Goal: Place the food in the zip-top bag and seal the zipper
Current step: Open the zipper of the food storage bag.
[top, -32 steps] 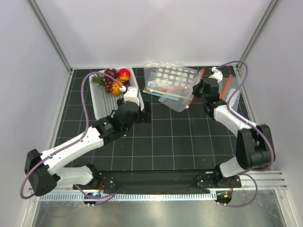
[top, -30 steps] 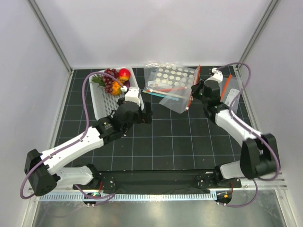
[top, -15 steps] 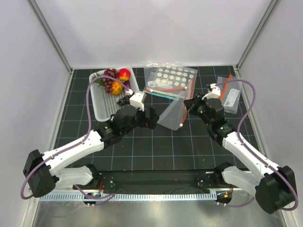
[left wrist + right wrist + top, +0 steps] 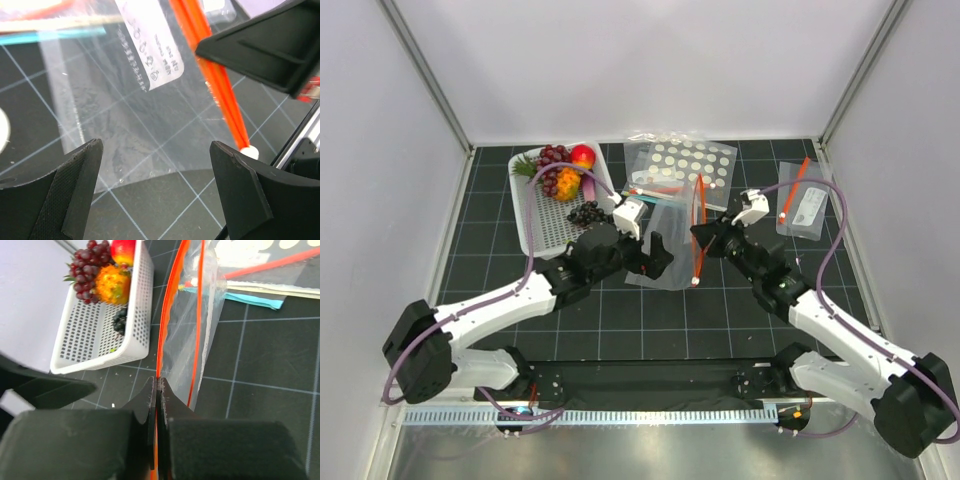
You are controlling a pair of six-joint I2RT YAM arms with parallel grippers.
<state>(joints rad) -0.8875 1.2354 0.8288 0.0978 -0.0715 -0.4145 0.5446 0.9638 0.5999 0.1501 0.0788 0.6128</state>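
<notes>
The clear zip-top bag (image 4: 670, 245) stands on edge at mid-table, its red-orange zipper (image 4: 701, 205) running towards me. My right gripper (image 4: 699, 233) is shut on that zipper (image 4: 165, 325), jaws pressed flat on the strip. My left gripper (image 4: 656, 254) is open just left of the bag; in its wrist view the bag's film (image 4: 125, 125) and the zipper (image 4: 220, 85) lie beyond the wide-apart fingers (image 4: 75, 190). The food sits in the white basket (image 4: 542, 218): purple grapes (image 4: 554, 160), apple (image 4: 582, 155), pineapple (image 4: 567, 183), and a dark grape bunch (image 4: 585, 212).
A larger white-dotted bag (image 4: 692, 163) lies at the back centre over a teal strip (image 4: 650, 197). A small labelled bag (image 4: 807, 207) lies at the right. White walls and metal posts enclose the black grid mat.
My right gripper has pulled the zip-top bag from the back right to mid-table and turned it on edge. My left gripper has moved right, up to the bag.
</notes>
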